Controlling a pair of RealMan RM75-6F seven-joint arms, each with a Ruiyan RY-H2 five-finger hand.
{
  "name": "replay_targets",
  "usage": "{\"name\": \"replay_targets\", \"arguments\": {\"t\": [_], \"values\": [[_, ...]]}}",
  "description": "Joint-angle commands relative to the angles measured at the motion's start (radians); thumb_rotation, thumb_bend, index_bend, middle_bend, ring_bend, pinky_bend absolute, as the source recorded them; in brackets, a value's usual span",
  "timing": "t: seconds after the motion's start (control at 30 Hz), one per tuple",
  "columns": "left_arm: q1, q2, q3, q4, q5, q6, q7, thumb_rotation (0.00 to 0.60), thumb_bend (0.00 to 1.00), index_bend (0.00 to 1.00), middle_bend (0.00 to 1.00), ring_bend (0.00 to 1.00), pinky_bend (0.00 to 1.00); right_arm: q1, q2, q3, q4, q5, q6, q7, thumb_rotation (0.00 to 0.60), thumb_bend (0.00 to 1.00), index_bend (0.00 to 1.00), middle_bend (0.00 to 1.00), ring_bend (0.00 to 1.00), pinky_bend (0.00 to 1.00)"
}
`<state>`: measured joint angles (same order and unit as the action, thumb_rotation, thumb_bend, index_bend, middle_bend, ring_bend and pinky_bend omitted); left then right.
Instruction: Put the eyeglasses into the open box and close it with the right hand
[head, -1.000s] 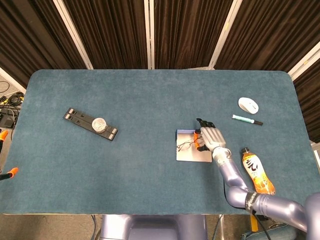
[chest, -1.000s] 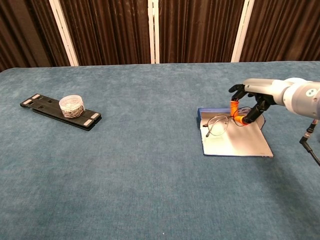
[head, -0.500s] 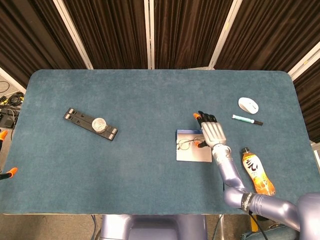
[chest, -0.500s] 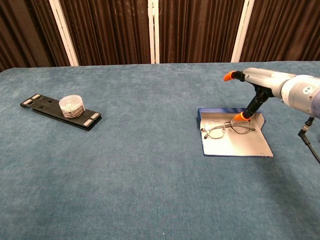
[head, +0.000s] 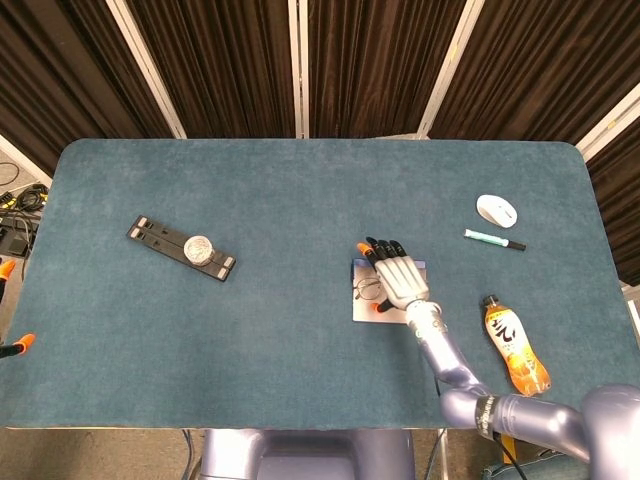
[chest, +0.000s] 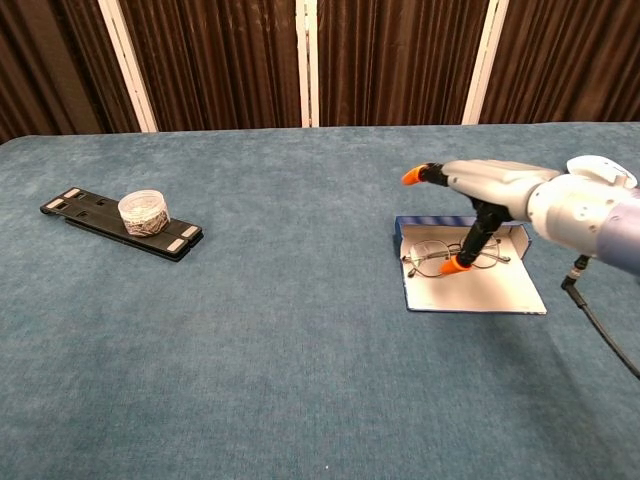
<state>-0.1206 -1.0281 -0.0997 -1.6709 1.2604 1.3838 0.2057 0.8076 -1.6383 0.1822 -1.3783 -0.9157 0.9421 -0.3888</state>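
While thin wire-framed eyeglasses lie on the flat, blue-edged open box, the metallic right hand hovers above, orange-tipped fingers spread, mouse at 2 o'clock.

The head view looks steeply down from above the near edge, taking in the whole table and curtains behind. The chest view sits lower and nearer, looking down at a slant across the tabletop. Both share the box, the right hand and the black tray.
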Motion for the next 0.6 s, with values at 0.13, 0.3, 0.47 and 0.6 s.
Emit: {"name": "replay_targets", "arguments": {"t": [0.13, 0.3, 0.47, 0.6], "values": [[-0.009, -0.004, -0.007, 0.014, -0.026, -0.02, -0.002, 0.6, 0.0, 0.0, 0.0, 0.0, 0.0, 0.037, -0.076, 0.011, 0.105, 0.003, -0.036, -0.023, 0.6, 0.0, 0.03, 0.0, 0.0, 0.0], [-0.014, -0.007, -0.009, 0.019, -0.04, -0.03, 0.003, 0.6, 0.0, 0.0, 0.0, 0.0, 0.0, 0.049, -0.104, 0.024, 0.158, 0.0, -0.055, -0.011, 0.6, 0.0, 0.03, 0.0, 0.0, 0.0], [-0.017, -0.01, -0.008, 0.017, -0.045, -0.032, 0.015, 0.6, 0.0, 0.0, 0.0, 0.0, 0.0, 0.064, -0.136, 0.036, 0.231, -0.013, -0.067, -0.002, 0.6, 0.0, 0.04, 0.0, 0.0, 0.0], [-0.018, -0.012, -0.009, 0.016, -0.051, -0.031, 0.018, 0.6, 0.0, 0.0, 0.0, 0.0, 0.0, 0.072, -0.15, 0.051, 0.289, -0.014, -0.073, 0.0, 0.6, 0.0, 0.05, 0.0, 0.0, 0.0]]}}
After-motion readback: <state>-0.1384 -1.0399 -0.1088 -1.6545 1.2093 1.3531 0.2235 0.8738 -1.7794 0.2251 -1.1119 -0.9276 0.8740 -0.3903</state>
